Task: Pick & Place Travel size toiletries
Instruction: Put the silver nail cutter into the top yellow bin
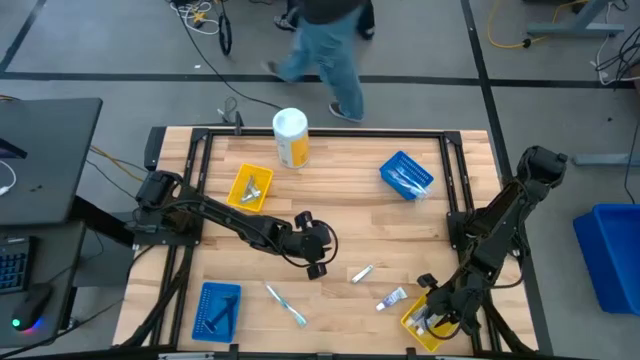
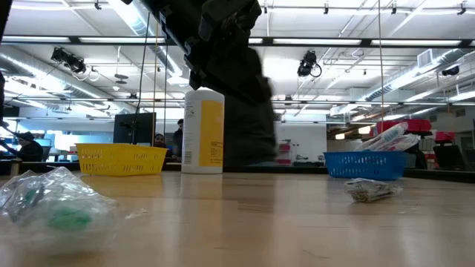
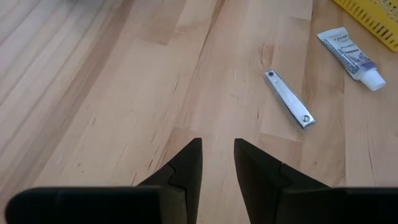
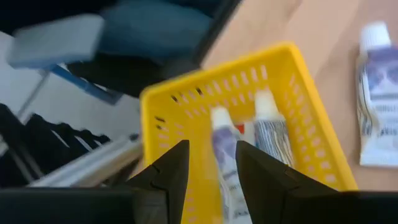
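Observation:
My left gripper [image 1: 318, 266] [image 3: 217, 149] hangs over bare wood at mid-table, its fingers a narrow gap apart and holding nothing. A flat silvery strip [image 3: 289, 98] [image 1: 361, 273] and a white tube with blue print [image 3: 351, 53] [image 1: 392, 298] lie flat on the table to its right. My right gripper [image 1: 432, 318] [image 4: 209, 155] hovers above the yellow tray [image 4: 298, 81] [image 1: 418, 330] at the near right corner, fingers slightly apart and empty. Two white tubes [image 4: 224, 149] [image 4: 270, 134] lie in that tray. A toothbrush [image 1: 285, 303] lies near the front edge.
A yellow canister with a white lid [image 1: 290, 137] stands at the far edge. A second yellow tray [image 1: 250, 188] and a blue tray [image 1: 407, 175] sit farther back, and another blue tray [image 1: 215, 310] sits near left. A person walks beyond the table.

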